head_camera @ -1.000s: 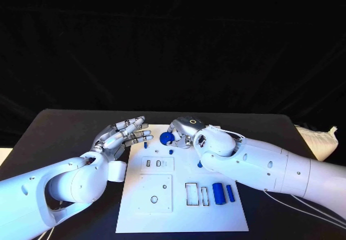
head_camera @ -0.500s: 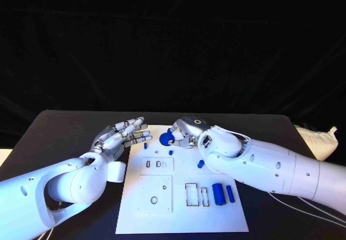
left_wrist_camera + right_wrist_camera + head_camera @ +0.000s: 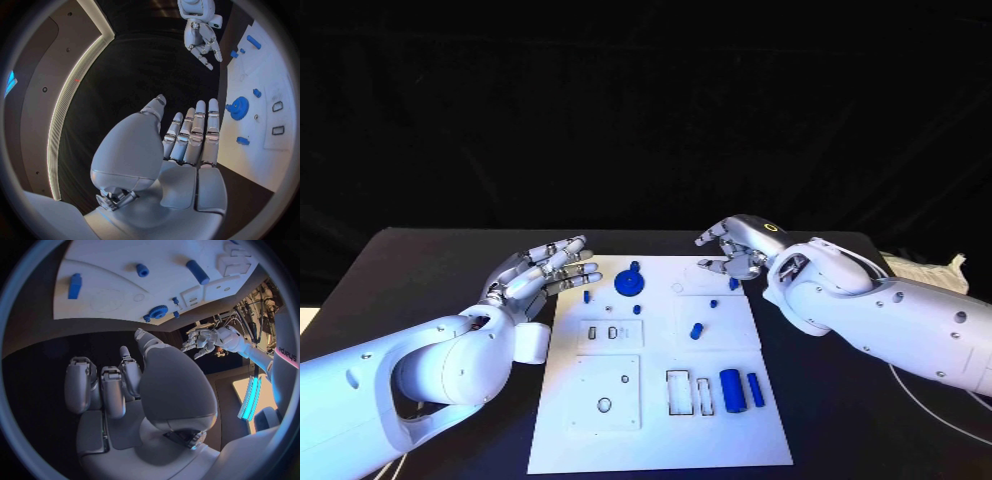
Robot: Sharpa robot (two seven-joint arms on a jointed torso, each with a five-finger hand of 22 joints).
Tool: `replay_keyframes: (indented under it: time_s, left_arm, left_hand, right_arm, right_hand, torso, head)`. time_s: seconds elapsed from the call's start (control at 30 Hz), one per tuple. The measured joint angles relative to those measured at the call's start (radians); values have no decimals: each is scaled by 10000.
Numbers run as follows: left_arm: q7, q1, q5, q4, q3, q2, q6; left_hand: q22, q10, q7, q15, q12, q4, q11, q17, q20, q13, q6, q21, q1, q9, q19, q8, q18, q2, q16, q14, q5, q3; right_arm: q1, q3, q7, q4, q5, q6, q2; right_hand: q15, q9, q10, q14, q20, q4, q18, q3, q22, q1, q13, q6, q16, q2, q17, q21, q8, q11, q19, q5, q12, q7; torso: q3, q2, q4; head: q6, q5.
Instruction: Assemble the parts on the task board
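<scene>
The white task board (image 3: 661, 440) lies in the middle of the black table. A blue gear (image 3: 629, 283) sits on its far left part, free of both hands; it also shows in the left wrist view (image 3: 239, 107) and the right wrist view (image 3: 157, 312). Small blue pieces (image 3: 697, 330) are scattered over the far half. Near the front right lie a thick blue cylinder (image 3: 731, 387) and a thinner one (image 3: 756, 389). My right hand (image 3: 737, 246) hovers over the board's far right corner, fingers loosely bent, holding nothing. My left hand (image 3: 545, 268) floats left of the board, fingers spread and empty.
Rectangular slots (image 3: 682, 390) and a round hole (image 3: 604, 404) are cut in the board's near half. A pale crumpled bag (image 3: 935, 272) lies at the table's right edge. Bare black table runs along both sides of the board.
My right hand has let go of the blue gear and pulled away to the right. The gear now rests on the board. The left hand has stayed put.
</scene>
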State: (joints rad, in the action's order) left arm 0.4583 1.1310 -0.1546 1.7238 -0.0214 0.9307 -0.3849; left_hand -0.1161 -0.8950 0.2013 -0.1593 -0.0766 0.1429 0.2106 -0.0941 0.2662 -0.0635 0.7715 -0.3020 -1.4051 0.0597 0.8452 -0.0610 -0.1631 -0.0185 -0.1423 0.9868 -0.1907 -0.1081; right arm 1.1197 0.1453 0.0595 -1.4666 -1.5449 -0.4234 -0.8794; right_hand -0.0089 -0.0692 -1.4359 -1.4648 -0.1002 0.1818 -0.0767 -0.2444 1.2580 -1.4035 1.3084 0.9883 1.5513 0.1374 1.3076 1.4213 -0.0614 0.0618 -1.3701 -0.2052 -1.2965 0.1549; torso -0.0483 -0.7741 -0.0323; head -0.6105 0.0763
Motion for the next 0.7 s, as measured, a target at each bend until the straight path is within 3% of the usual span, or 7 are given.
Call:
replay_keyframes:
  time_s: [0.13, 0.33, 0.7]
  left_arm:
    - [-6, 0, 0, -46, 0, -56, 40]
    - [-21, -3, 0, -99, 2, -140, 87]
    - [-55, -8, 0, -147, 3, -173, 131]
  left_hand:
    - [0, 0, 0, 0, 0, 0, 0, 0, 0, 0, 0, 0, 0, 0, 0, 0, -1, 0, 0, 0, 0, 0]
    - [-1, 0, 0, 0, 0, 0, 0, -1, 0, 0, 0, 0, 0, 0, 0, 0, -1, 0, 0, 0, 0, 0]
    - [8, 0, 0, -36, 0, -31, 0, -1, 0, 0, 0, 0, 0, 0, 0, 0, -1, 0, 0, 37, 0, -31]
  right_arm:
    - [-107, 1, -696, 246, 600, 53, -332]
    - [-287, 6, -1177, 603, 982, 144, -588]
    - [-489, 5, -1419, 893, 996, 355, -634]
  right_hand:
    - [0, 1, 0, 0, 0, 0, 0, 0, -4, 2, 0, 0, 0, -2, 0, 0, 0, 0, 0, 0, 15, 0]
    - [-1, 2, 0, 1, 0, -40, 0, 40, -33, -38, 0, 0, 0, 39, -1, 0, 0, 0, 0, 99, 78, 0]
    - [-1, 3, 1, 1, -1, -81, 0, 82, -48, -38, 0, 0, 0, 38, -2, -1, 0, 0, 2, 252, 132, 0]
  torso:
    - [35, 25, 81]
    - [73, 59, 159]
    - [98, 50, 155]
  head:
    - [3, -12]
    - [-10, 91]
    - [-28, 122]
